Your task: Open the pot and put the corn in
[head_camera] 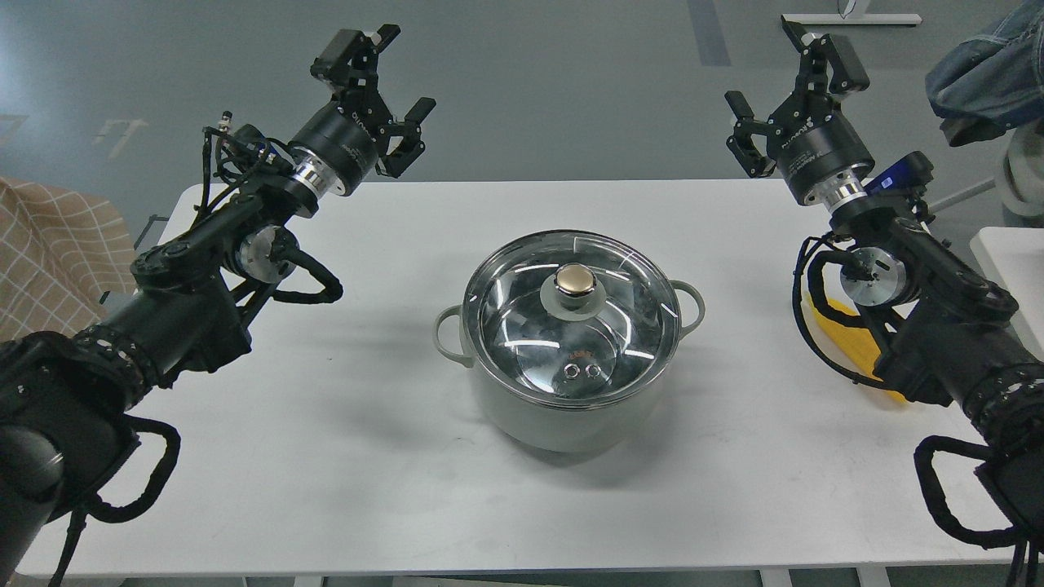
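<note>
The pale grey-green pot [563, 416] stands at the middle of the white table [367, 456], with its round glass lid [522, 318] and gold knob [575, 279] on it. The yellow corn [852, 346] lies at the right side of the table, partly hidden behind my right arm. My left gripper [390, 81] is open and empty, raised above the table's far left edge. My right gripper [787, 77] is open and empty, raised above the far right edge. Both are well away from the pot.
A checked cloth [57, 244] lies off the table at the left. Blue denim [987, 73] and a white surface [1007, 244] are at the right. The grey floor lies beyond the table's far edge.
</note>
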